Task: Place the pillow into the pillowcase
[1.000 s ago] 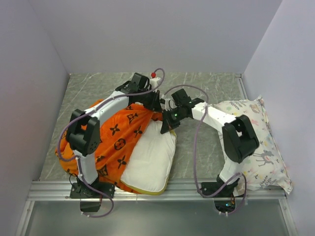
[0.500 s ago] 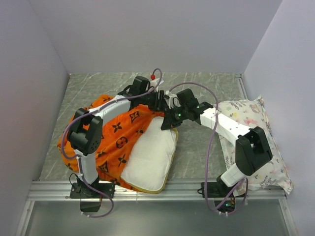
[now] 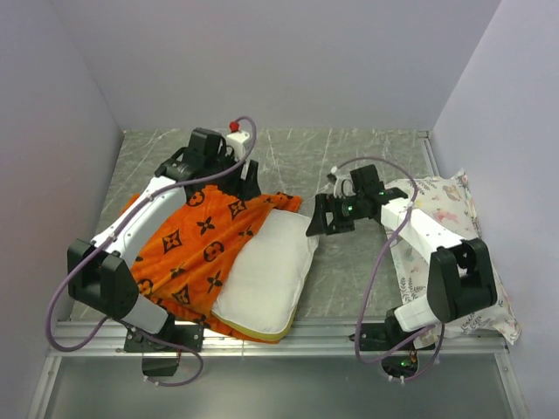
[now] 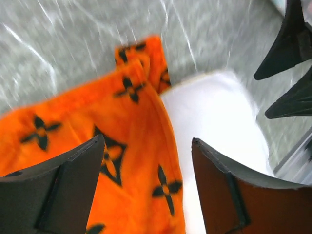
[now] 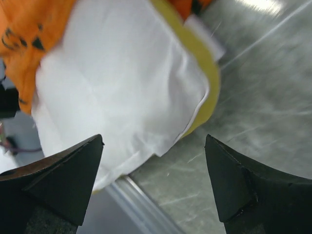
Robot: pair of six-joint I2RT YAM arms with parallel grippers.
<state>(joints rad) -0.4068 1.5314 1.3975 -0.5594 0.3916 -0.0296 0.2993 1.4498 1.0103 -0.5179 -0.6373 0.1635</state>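
The orange pillowcase (image 3: pixel 196 240) with black marks lies flat at the left, draped over the left side of the white pillow (image 3: pixel 266 275). The pillow's right half and yellow band (image 5: pixel 204 73) are exposed. My left gripper (image 3: pixel 247 179) hovers open above the case's far edge; in the left wrist view my left gripper (image 4: pixel 147 140) has nothing between its fingers, with the pillowcase (image 4: pixel 97 112) and pillow (image 4: pixel 214 122) below. My right gripper (image 3: pixel 316 216) stands open just right of the pillow's far corner. In its own view my right gripper (image 5: pixel 154 138) is empty above the pillow (image 5: pixel 122 83).
A white pillow printed with deer and plants (image 3: pixel 454 253) lies against the right wall. A metal rail (image 3: pixel 306 336) runs along the near edge. Bare marbled tabletop (image 3: pixel 358 271) separates the two pillows. Walls close in the left, back and right.
Both grippers went from shut to open and let go, the left of the pillowcase, the right of the pillow. The left arm swung back to the left, the right arm drew off to the right, and the case settled flatter.
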